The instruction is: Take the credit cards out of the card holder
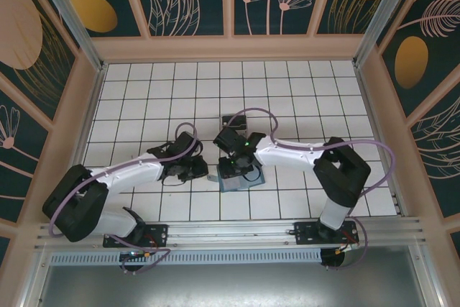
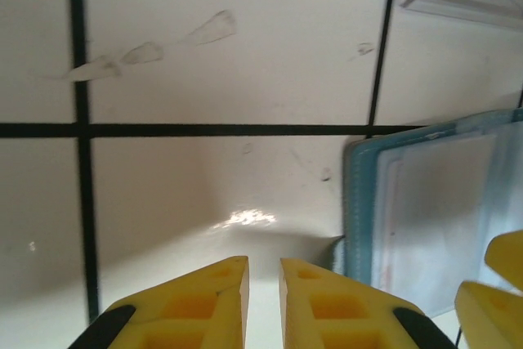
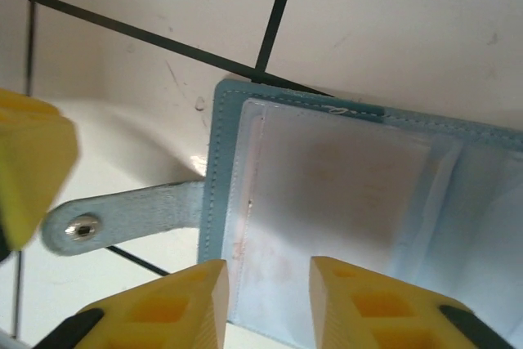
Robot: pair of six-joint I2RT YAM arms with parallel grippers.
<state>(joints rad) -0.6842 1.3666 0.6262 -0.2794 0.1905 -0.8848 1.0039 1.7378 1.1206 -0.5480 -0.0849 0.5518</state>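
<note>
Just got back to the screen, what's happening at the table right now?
Both arms are working over the small teal-blue soft bifold card holder, lying open on the white tiles. The right claw hovers open over its clear inner sleeve, where a pale card seems to sit. The left claw, fingers barely parted and empty, is beside the holder's edge.

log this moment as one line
card holder lying open | left gripper narrowly parted, empty, beside it | right gripper open over it

Bright even light; wrist cams soft-focus w/ glare spot & shadows
</note>
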